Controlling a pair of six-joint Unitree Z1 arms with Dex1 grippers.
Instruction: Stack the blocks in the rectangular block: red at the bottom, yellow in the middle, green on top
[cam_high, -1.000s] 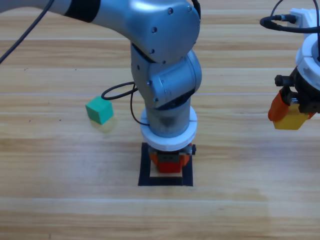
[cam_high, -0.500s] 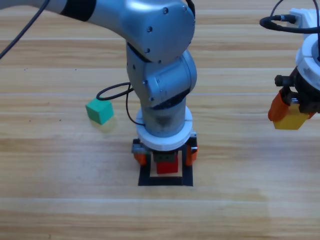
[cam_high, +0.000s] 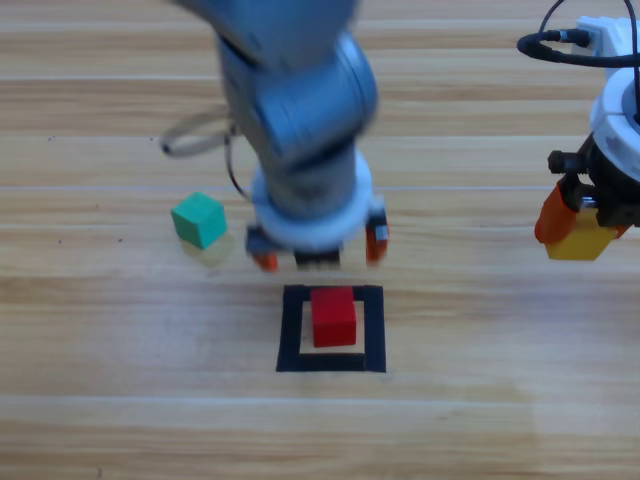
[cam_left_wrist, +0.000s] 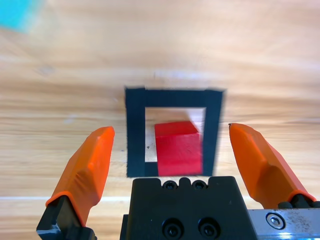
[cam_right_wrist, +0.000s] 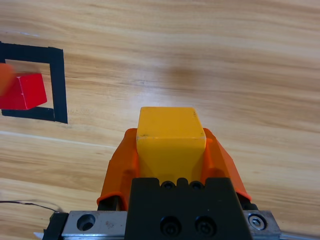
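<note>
The red cube (cam_high: 334, 317) rests alone inside the black tape rectangle (cam_high: 290, 330), also seen in the left wrist view as the red cube (cam_left_wrist: 178, 148) within the rectangle (cam_left_wrist: 135, 140). My left gripper (cam_high: 318, 250) hovers open just behind the rectangle, its jaws wide apart and holding nothing (cam_left_wrist: 170, 150). At the right edge my right gripper (cam_high: 578, 230) is shut on the yellow cube (cam_high: 582, 240), raised off the table; the yellow cube (cam_right_wrist: 170, 140) sits between its jaws. The teal-green cube (cam_high: 199, 220) lies on the wood to the left of the left arm.
The left arm's black cable (cam_high: 195, 135) loops above the table behind the green cube. The right wrist view shows the rectangle (cam_right_wrist: 57, 85) and red cube (cam_right_wrist: 25, 91) far off to its left.
My left gripper opened, let go of the red cube inside the rectangle, then lifted and drew back toward the top. The right gripper held still with the yellow cube.
</note>
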